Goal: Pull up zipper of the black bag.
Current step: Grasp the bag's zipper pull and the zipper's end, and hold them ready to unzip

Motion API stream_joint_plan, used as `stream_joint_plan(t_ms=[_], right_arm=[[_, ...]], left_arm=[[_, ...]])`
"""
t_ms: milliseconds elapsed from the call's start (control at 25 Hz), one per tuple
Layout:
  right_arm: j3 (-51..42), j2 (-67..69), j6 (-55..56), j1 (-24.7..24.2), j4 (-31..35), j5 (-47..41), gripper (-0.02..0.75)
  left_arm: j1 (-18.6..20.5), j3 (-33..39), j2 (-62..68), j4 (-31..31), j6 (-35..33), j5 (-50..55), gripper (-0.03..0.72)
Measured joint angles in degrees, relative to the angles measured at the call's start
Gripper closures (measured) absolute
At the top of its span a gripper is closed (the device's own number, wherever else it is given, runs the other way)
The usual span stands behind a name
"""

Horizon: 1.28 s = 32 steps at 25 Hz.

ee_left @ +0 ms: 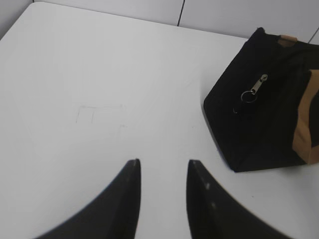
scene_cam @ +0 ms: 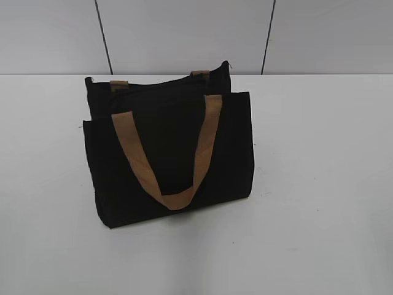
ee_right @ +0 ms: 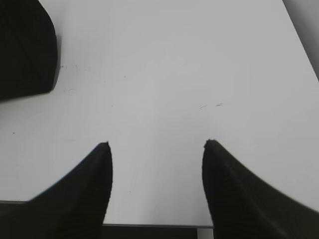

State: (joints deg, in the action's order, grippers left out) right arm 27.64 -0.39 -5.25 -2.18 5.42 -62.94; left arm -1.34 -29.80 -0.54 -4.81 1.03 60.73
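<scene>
The black bag point(scene_cam: 172, 153) stands upright in the middle of the white table, its tan handle point(scene_cam: 169, 157) hanging down over the front pocket panel. In the left wrist view the bag point(ee_left: 264, 124) is at the right, and the silvery pull tab point(ee_left: 255, 87) of the zipper hangs on its end face with a small ring. My left gripper point(ee_left: 163, 162) is open and empty over bare table, left of the bag. My right gripper point(ee_right: 157, 143) is open and empty near the table's front edge, with a corner of the bag point(ee_right: 25, 50) at the upper left. Neither gripper shows in the exterior view.
The white table point(scene_cam: 319, 184) extends to both sides of the bag. A grey panelled wall point(scene_cam: 184, 31) stands behind it. The table's near edge point(ee_right: 149, 225) shows under my right gripper. Faint pencil marks point(ee_left: 99, 112) are on the table surface.
</scene>
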Motion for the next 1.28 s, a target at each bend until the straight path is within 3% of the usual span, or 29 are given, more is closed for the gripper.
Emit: stream_joint_plan(t_ms=[880, 1040, 1160, 1280], right_arm=[[0.0, 0.0, 0.0, 0.0, 0.0, 0.0, 0.288], [0.0, 0.0, 0.0, 0.0, 0.0, 0.0, 0.288], [0.0, 0.0, 0.0, 0.0, 0.0, 0.0, 0.288], [0.0, 0.0, 0.0, 0.0, 0.0, 0.0, 0.288]], left_arm=[[0.0, -0.1, 0.5, -0.2, 0.0, -0.1, 0.445], [0.0, -2.5, 4.5, -1.9, -3.1, -4.6, 0.365], [0.0, -4.1, 8.4, -3.7, -5.1, -11.5, 0.275], [-1.1, -4.2, 11.9, -4.2, -7.4, -19.2, 0.232]])
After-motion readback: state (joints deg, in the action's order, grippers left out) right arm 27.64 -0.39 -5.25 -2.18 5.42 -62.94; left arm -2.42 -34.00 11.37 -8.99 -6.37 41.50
